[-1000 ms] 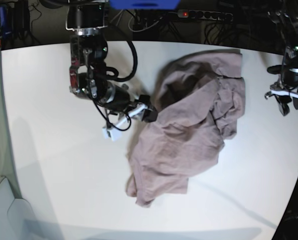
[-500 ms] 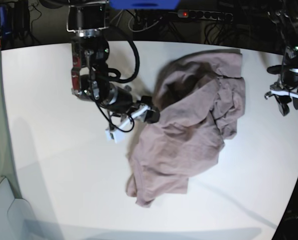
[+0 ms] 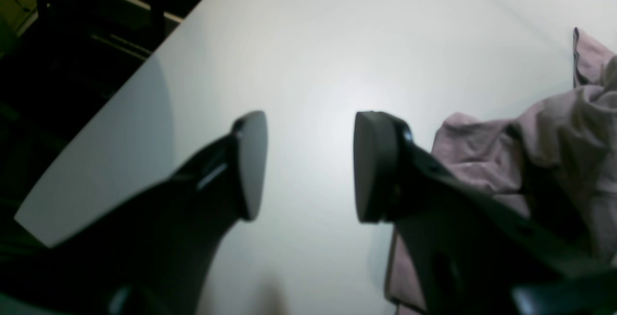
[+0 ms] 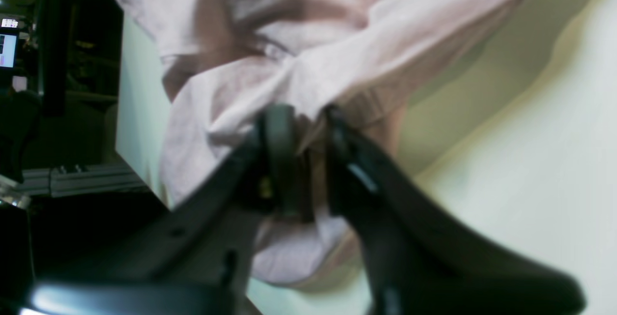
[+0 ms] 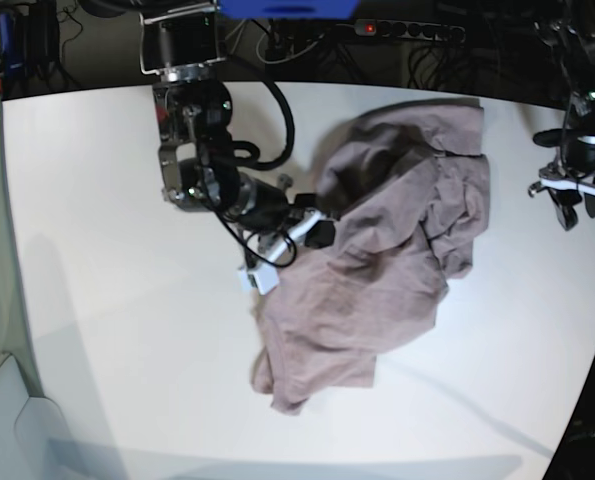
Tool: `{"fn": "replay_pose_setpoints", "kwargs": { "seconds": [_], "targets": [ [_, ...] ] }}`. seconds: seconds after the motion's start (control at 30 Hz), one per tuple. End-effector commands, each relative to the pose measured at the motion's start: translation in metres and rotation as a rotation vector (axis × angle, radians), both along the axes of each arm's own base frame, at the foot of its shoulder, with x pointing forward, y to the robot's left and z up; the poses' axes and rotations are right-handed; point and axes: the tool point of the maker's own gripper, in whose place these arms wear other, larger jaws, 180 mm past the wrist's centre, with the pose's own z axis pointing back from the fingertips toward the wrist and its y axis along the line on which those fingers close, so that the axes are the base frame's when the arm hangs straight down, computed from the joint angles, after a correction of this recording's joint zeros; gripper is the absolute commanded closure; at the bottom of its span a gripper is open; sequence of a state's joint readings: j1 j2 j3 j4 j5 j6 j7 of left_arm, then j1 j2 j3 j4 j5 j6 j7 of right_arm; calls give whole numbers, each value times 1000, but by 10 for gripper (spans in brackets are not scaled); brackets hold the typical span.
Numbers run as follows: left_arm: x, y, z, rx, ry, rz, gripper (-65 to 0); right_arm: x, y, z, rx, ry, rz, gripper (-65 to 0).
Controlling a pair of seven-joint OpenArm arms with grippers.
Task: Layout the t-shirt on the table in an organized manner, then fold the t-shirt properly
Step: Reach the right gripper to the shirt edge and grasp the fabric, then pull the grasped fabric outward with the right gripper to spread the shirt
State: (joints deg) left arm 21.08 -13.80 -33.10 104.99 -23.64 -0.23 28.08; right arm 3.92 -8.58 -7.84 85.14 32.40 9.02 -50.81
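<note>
we saw the t-shirt (image 5: 387, 240) bunched in a wrinkled heap on the table (image 5: 107, 330), nearer its far edge and right side than its near edge. the right gripper (image 4: 308, 127) had its jaws drawn in on a fold at the heap's left edge, cloth pinched between them. the left gripper (image 3: 308, 165) hung over bare table by the right edge, jaws spread with nothing between, just beside the t-shirt.
</note>
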Motion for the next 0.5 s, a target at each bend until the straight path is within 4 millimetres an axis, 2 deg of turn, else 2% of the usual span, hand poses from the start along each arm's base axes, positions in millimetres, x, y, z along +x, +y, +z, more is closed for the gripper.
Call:
{"fn": "replay_pose_setpoints", "kwargs": {
  "seconds": [0.0,0.03,0.2,0.37,0.47],
  "targets": [
    [4,3,13,28,-40,-6,-284,11,5,17,37,-50,-9,-19],
    [4,3,13,28,-40,-6,-284,11,3,17,37,-49,-13,0],
    [4,4,13,28,-41,-5,-284,15,-2,23,39,-63,-28,0],
    [4,3,13,28,-40,-6,-284,26,-25,60,40,-164,-82,0],
    [4,3,13,26,-40,-6,-284,30,-49,77,-7,-219,-96,0]
  ]
}}
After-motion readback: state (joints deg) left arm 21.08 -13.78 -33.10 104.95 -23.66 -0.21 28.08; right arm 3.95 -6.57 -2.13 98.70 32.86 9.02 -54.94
